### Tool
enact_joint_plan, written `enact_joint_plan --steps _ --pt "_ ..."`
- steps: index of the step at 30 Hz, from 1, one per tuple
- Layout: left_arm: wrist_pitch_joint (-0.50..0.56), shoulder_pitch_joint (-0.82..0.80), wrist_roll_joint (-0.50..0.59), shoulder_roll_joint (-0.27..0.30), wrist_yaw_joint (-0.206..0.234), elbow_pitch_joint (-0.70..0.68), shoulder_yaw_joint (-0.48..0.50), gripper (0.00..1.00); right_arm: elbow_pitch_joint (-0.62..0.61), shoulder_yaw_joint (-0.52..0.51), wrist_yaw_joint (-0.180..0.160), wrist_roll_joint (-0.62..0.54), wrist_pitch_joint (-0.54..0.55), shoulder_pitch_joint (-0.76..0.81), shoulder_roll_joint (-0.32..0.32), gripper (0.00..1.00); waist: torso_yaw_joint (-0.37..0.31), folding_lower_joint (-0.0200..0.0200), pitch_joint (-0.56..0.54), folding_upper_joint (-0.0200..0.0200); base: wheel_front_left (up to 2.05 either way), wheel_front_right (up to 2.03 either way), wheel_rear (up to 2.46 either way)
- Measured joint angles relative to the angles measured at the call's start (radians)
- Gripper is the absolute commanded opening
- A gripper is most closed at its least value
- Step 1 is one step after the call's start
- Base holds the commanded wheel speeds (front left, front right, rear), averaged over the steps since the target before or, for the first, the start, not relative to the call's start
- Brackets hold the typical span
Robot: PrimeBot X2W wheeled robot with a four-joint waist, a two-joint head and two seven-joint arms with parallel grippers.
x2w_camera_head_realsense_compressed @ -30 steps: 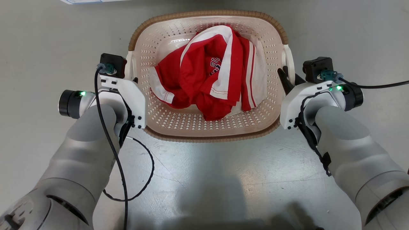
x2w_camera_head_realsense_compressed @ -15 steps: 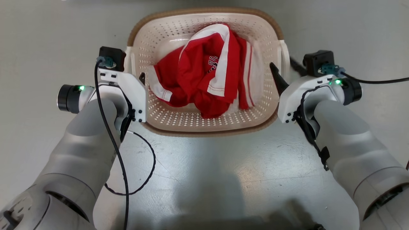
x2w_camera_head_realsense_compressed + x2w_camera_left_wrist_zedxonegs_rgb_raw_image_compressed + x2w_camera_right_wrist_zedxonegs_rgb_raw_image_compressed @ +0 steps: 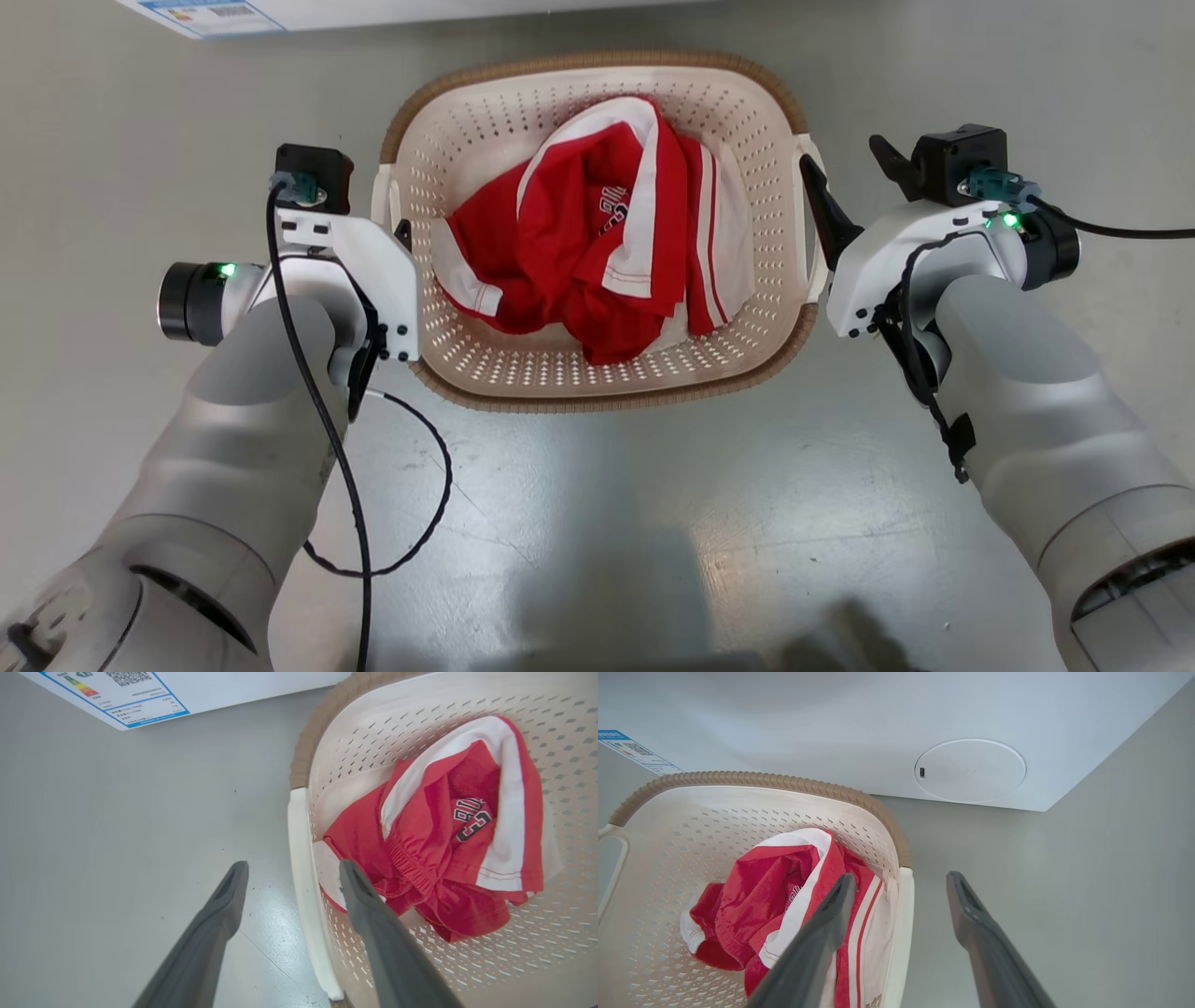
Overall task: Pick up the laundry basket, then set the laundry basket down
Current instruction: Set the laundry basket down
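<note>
My grippers sit astride the laundry basket (image 3: 523, 112) handles (image 3: 299, 826) on bare grey floor (image 3: 597, 523).
My left gripper (image 3: 294, 877) and right gripper (image 3: 901, 882) both gape unclenched, one finger inside the perforated cream wall, one outside. Open floor flanks each side, and a white appliance (image 3: 831, 714) stands beyond the woven brown rim (image 3: 784, 781).

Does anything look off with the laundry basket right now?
Nothing stands out: the laundry basket looks level and intact, red-and-white garment crumpled inside, left gripper and right gripper open astride its white side handles.
</note>
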Motion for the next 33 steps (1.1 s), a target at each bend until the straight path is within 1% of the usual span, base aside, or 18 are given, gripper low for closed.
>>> enact_joint_plan --steps 4,11,15,16,18,22,24,28,31,33 --pt "-0.002 0.021 -0.008 0.000 0.000 0.000 0.006 1.00 -0.038 -0.076 0.000 -0.079 0.000 0.023 0.000 1.00 0.000 0.0000 -0.030 0.0000 0.00 0.00 0.00" --pt "-0.093 0.079 -0.043 -0.008 0.001 0.000 0.033 1.00 -0.125 -0.216 0.000 -0.228 -0.002 0.136 0.001 1.00 0.008 0.0000 -0.111 0.0000 0.00 0.00 0.00" --pt "-0.150 0.124 -0.047 -0.013 -0.003 0.000 0.039 1.00 -0.188 -0.291 0.000 -0.303 -0.003 0.198 0.003 1.00 0.013 0.0000 -0.174 0.0000 0.00 0.00 0.00" --pt "-0.157 0.138 -0.051 -0.014 -0.013 -0.001 0.040 1.00 -0.202 -0.309 0.000 -0.318 -0.003 0.214 0.003 1.00 0.014 0.0000 -0.192 0.0000 0.00 0.00 0.00" --pt "-0.170 0.166 -0.053 -0.019 -0.023 -0.001 0.046 1.00 -0.222 -0.344 0.000 -0.349 -0.003 0.249 0.003 1.00 0.017 -0.0001 -0.230 0.0000 0.00 0.00 0.00" --pt "-0.186 0.217 -0.063 -0.021 -0.024 -0.006 0.061 1.00 -0.241 -0.400 0.000 -0.398 -0.003 0.316 0.004 1.00 0.023 -0.0001 -0.309 0.0000 0.00 0.00 0.00" --pt "-0.187 0.239 -0.063 -0.020 -0.031 -0.018 0.073 1.00 -0.257 -0.426 0.000 -0.421 -0.003 0.346 0.005 1.00 0.027 -0.0001 -0.351 0.0000 0.00 0.00 0.00" --pt "-0.187 0.278 -0.058 0.004 -0.031 -0.098 0.117 1.00 -0.297 -0.466 0.000 -0.448 -0.003 0.391 0.004 1.00 0.034 -0.0001 -0.430 0.0000 0.00 0.00 0.00" --pt "-0.187 0.315 -0.035 0.038 -0.025 -0.177 0.172 1.00 -0.337 -0.490 0.000 -0.468 -0.003 0.429 0.001 1.00 0.040 -0.0001 -0.484 0.0000 0.00 0.00 0.00" --pt "-0.187 0.351 -0.016 0.063 -0.012 -0.228 0.212 1.00 -0.368 -0.495 0.000 -0.478 -0.003 0.455 -0.002 1.00 0.043 -0.0001 -0.516 0.0000 0.00 0.00 0.00"
